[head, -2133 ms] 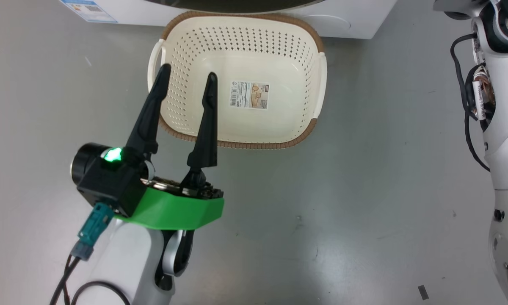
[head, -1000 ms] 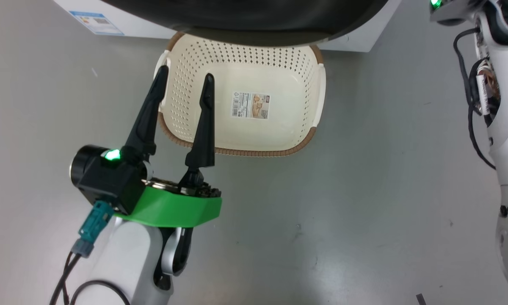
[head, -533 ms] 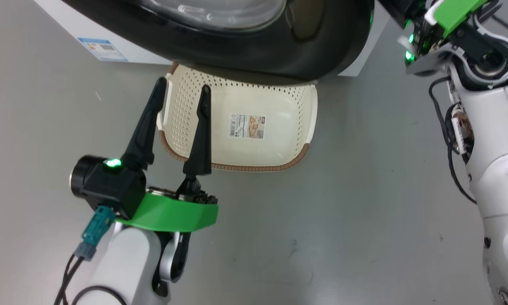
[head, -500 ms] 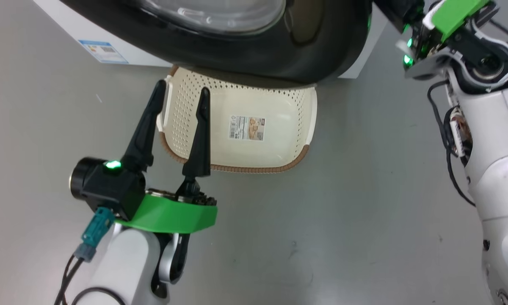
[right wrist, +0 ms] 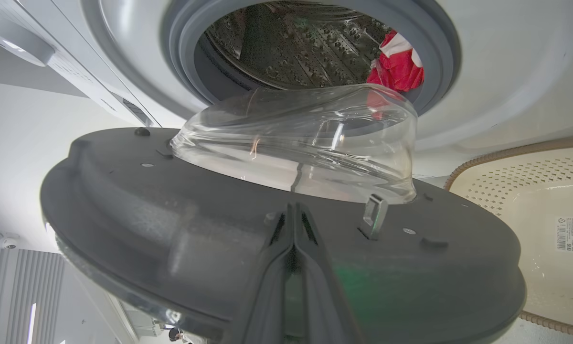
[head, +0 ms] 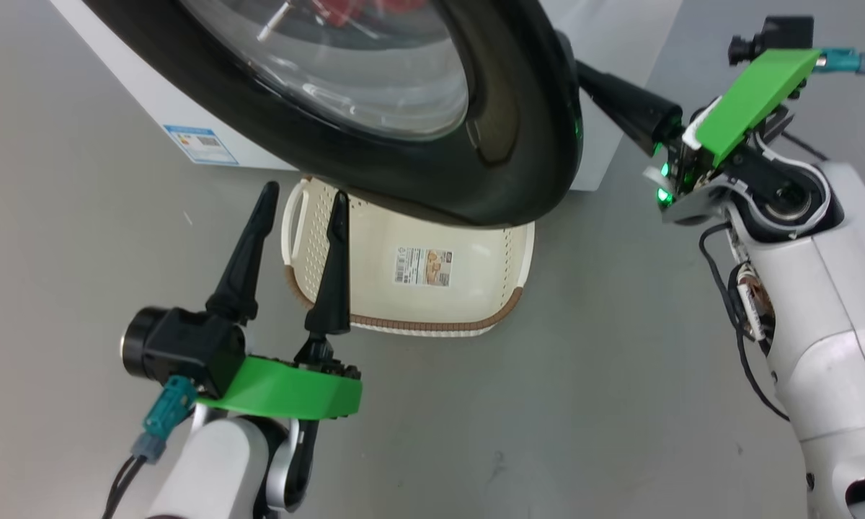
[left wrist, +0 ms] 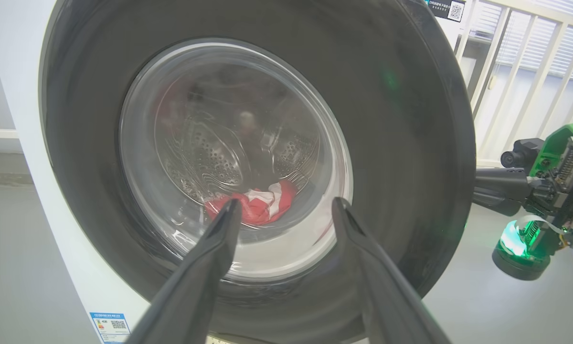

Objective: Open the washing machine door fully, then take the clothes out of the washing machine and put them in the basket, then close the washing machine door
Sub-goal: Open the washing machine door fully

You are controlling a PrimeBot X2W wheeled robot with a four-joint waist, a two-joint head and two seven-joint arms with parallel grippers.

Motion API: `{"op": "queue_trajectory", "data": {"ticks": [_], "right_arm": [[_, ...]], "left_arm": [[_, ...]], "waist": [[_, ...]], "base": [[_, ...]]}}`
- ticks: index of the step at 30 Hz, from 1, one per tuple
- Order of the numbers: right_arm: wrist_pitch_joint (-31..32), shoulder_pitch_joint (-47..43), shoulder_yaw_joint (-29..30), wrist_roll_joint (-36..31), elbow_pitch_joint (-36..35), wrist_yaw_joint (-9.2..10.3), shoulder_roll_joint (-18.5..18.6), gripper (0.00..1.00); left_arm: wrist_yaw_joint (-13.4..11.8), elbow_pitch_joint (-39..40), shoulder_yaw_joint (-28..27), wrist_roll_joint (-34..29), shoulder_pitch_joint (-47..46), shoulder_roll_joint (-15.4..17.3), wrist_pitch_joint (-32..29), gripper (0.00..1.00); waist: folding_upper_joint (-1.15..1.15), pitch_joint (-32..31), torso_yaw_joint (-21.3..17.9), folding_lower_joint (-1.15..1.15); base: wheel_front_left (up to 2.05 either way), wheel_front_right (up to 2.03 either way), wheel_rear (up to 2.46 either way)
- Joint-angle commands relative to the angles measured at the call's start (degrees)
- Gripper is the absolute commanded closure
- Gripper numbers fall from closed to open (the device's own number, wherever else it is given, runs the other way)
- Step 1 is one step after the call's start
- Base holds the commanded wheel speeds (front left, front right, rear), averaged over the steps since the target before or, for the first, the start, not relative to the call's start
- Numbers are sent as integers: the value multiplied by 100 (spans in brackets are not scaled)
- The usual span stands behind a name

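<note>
The washing machine door [head: 526, 144], black-rimmed with a glass bowl, stands partly swung out from the white washing machine [head: 609, 32] and overhangs the far part of the basket [head: 440, 328]. My right gripper [head: 623, 104] reaches behind the door's free edge. In the right wrist view it [right wrist: 293, 210] is shut, its tips against the door's grey inner face [right wrist: 172, 224]. Red and white clothes [right wrist: 396, 67] lie in the open drum. My left gripper [head: 303, 194] hangs open and empty over the basket's left handle. It faces the door's front [left wrist: 410, 143], with the clothes [left wrist: 258, 208] showing through the glass.
The cream basket [right wrist: 530, 191] sits on the grey floor right below the door, a paper label [head: 424, 265] on its bottom. A blue label [head: 203, 144] marks the machine's lower corner. White railings [left wrist: 530, 71] stand behind the machine on the right.
The head camera has tilted up. The door has swung further out and now covers the basket's far rim. My right gripper has come into view at the door's edge. The left gripper stays open.
</note>
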State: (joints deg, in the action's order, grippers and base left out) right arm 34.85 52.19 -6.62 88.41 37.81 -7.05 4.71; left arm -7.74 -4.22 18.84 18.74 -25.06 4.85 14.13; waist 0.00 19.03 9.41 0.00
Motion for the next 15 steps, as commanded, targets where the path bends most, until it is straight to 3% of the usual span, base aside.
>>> {"op": "queue_trajectory", "data": {"ticks": [1,15], "right_arm": [[57,-108,-120,79,-210,-44,-170,100],[201,-836,-487,197,-541,-44,-180,100]], "left_arm": [[-61,108,-169,16,88,154,-16,0],[-133,102,-124,126,380,200,-99,0]], "waist": [[0,-172,19,0],[0,-697,204,0]], "base": [[0,0,0],[0,0,0]]}}
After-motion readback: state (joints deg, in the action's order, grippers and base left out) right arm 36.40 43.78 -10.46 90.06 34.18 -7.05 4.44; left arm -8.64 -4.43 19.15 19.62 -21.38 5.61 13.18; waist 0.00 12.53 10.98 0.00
